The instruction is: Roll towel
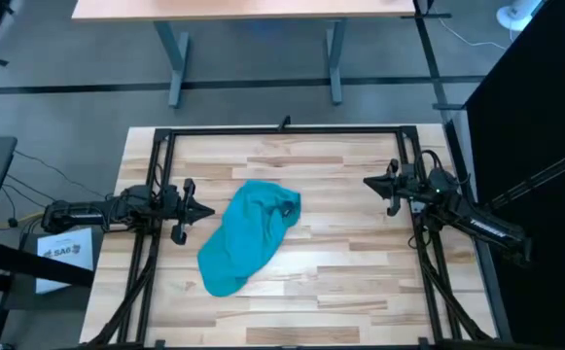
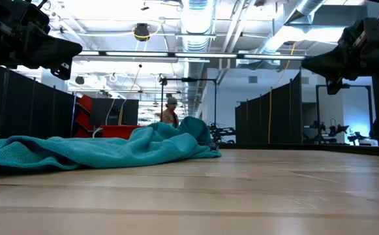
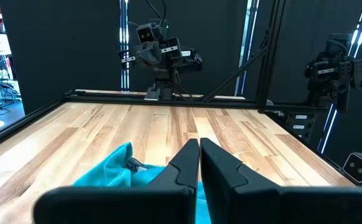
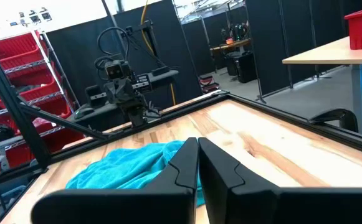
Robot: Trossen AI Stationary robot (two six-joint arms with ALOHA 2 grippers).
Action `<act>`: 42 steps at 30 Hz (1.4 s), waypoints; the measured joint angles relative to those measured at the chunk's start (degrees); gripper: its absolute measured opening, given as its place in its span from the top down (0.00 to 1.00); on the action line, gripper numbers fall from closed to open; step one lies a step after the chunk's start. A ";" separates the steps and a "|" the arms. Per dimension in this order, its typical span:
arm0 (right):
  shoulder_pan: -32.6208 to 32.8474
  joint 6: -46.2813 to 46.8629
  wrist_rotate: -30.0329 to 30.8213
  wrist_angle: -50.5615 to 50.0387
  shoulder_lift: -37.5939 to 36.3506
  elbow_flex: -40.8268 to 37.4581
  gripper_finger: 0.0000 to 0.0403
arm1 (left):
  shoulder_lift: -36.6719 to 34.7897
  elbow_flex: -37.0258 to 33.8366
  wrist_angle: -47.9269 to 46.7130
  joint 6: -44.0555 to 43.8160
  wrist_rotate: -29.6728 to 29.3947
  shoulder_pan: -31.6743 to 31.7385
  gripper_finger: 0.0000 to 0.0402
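The teal towel (image 1: 246, 236) lies crumpled in a loose heap on the wooden table, left of centre, its long shape slanting from the far middle toward the near left. It also shows in the low view (image 2: 98, 149) and in both wrist views (image 3: 115, 171) (image 4: 128, 165). My left gripper (image 1: 207, 210) hovers shut at the table's left side, just left of the towel and above it. My right gripper (image 1: 368, 181) hovers shut at the table's right side, well clear of the towel.
A black metal frame (image 1: 282, 129) runs around the table's edges. Bare wood lies between the towel and the right arm and along the near edge. A person (image 2: 170, 112) stands far back in the room.
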 joint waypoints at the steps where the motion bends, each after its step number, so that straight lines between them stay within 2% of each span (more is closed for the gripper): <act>1: 0.00 0.00 0.00 0.00 0.00 0.00 1.00 | 0.00 0.00 0.00 0.00 0.00 0.00 1.00; 38: 0.00 -1.05 -0.01 0.43 0.00 -0.08 1.00 | 0.00 0.00 0.00 0.01 0.01 0.00 1.00; 42: 0.00 3.00 -0.03 1.88 0.00 -0.08 1.00 | -0.02 -0.01 0.00 0.01 0.01 0.01 1.00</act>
